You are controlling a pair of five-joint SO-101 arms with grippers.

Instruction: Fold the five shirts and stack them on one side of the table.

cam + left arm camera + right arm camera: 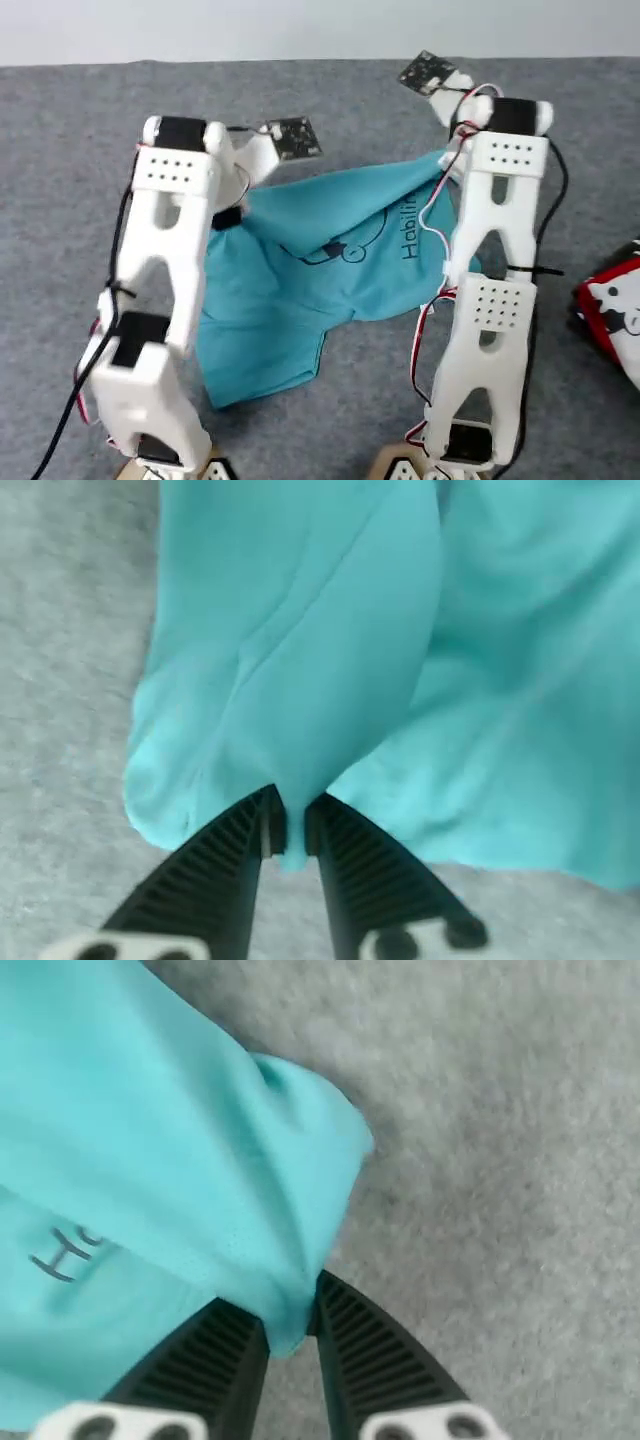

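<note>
**Ribbed black fingers clamp a teal shirt from both sides**

Closest to the left wrist camera, the left gripper (292, 825) has its two black ribbed fingers (225, 855) drawn almost together. Only a thin fold of the teal shirt (330, 650) is pinched between their tips. From that pinch the cloth spreads away in soft creases, with a rounded, bunched edge to one side. The grey table cover (60, 680) shows beyond that edge.

The right gripper (290, 1320) is closed in the same way, its fingers (365, 1345) squeezing a narrow gather of the same shirt at a corner. The fabric fans out from there, and some dark printed lettering lies not far from the grip. Grey cover lies past the hem.

From the high view, the two white arms stand side by side. The left arm (165, 260) reaches to one side edge of the shirt and the right arm (495, 300) to the opposite one, next to the lettering. The shirt spans the gap between them in the middle of the table, printed side up and rumpled. Its far edge runs from one grip to the other. Its near part trails down onto the cover between the arm bases and ends in an uneven flap closer to the left arm's base. How far the gripped edges sit above the table cannot be told.

Well apart from it, at the table's edge beyond the right arm, lies a red and white cloth (612, 312), partly cut off by the frame.
</note>
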